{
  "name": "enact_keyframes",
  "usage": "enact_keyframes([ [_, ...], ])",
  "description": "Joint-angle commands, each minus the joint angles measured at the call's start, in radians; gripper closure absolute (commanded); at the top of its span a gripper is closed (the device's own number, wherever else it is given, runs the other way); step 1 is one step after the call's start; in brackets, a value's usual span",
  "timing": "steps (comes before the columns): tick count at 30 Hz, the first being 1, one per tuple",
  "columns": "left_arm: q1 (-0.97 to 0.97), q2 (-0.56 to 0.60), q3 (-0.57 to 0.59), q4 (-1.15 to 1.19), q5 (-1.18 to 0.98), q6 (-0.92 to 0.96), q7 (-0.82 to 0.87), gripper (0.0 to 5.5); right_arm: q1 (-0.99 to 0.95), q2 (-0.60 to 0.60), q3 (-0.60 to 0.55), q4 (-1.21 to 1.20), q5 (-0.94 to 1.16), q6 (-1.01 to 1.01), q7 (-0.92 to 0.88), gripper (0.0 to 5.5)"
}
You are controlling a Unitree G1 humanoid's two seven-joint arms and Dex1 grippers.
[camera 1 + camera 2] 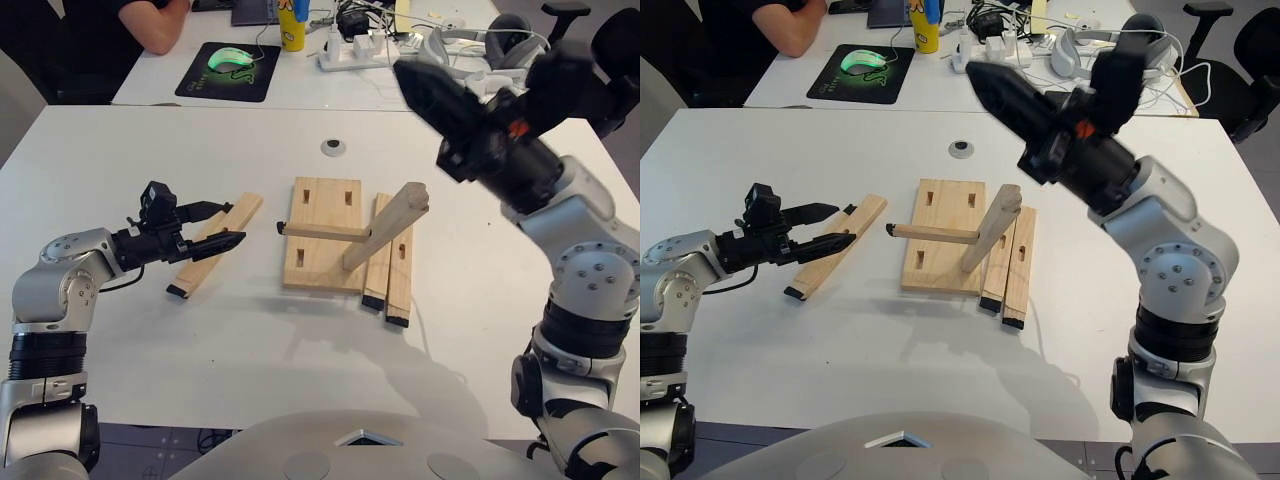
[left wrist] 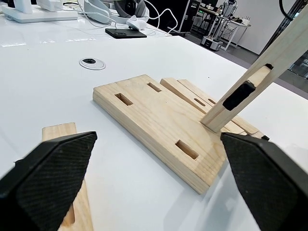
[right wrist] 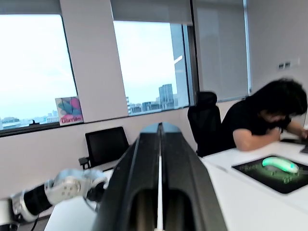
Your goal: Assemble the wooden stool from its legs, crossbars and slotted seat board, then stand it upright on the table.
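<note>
One loose leg (image 1: 200, 270) lay under the left tool (image 1: 233, 222), spread wide; gripping its narrow sides mid-length looked wisest, while the right tool (image 1: 410, 80) hung clenched, empty.

Console log. I note the left arm (image 1: 60, 285) and right arm (image 1: 590, 260) share silver-grey rounded joint housings with black ribbed collars between segments. Small dark screw heads dot the right elbow shell. The left gripper (image 1: 236, 222) is black, with two wedge fingers and stippled pads (image 2: 53, 178). Just behind the left gripper sits a boxy black camera block (image 1: 157, 198). Farther behind, a thin black cable (image 1: 125, 280) loops off the forearm. The right gripper (image 1: 405, 75) is black, long and tapered, with an orange-red mark (image 1: 516, 128) on its wrist, possibly a label.
</note>
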Motion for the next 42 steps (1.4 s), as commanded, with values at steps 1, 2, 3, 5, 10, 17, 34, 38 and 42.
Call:
enact_keyframes([
  [1, -0.003, -0.006, 0.001, -0.006, 0.004, -0.007, 0.009, 0.73, -0.119, 0.02, -0.072, 0.009, 0.124, -0.024, -0.084, 5.49],
  [2, -0.003, -0.006, 0.003, -0.006, 0.005, -0.007, 0.01, 0.73, -0.128, 0.025, -0.077, 0.009, 0.14, -0.03, -0.097, 5.49],
  [3, -0.004, -0.005, 0.004, -0.004, 0.005, -0.006, 0.008, 0.73, -0.132, 0.026, -0.078, 0.008, 0.15, -0.031, -0.105, 5.49],
  [5, -0.005, -0.003, 0.005, -0.007, 0.004, -0.003, 0.007, 0.73, -0.086, 0.009, -0.043, -0.012, 0.158, 0.004, -0.097, 5.49],
  [10, -0.029, -0.001, -0.007, -0.003, 0.003, 0.008, -0.003, 0.73, 0.334, -0.101, 0.253, -0.033, -0.146, 0.041, 0.086, 5.49],
  [17, 0.016, -0.014, -0.003, -0.033, -0.005, 0.017, 0.008, 0.73, 0.093, 0.049, 0.147, -0.034, -0.134, -0.124, -0.026, 5.49],
  [34, 0.034, -0.031, 0.002, -0.064, -0.023, 0.038, 0.028, 0.73, 0.171, -0.192, 0.398, -0.072, -0.205, 0.124, -0.057, 5.49],
  [38, 0.06, -0.02, 0.012, -0.078, -0.039, 0.059, 0.02, 0.73, 0.17, -0.087, 0.341, -0.053, -0.253, 0.0, -0.077, 5.49],
  [42, 0.081, -0.026, 0.016, -0.099, -0.051, 0.07, 0.033, 0.73, 0.005, 0.054, 0.189, -0.039, -0.163, -0.117, -0.166, 5.49],
])
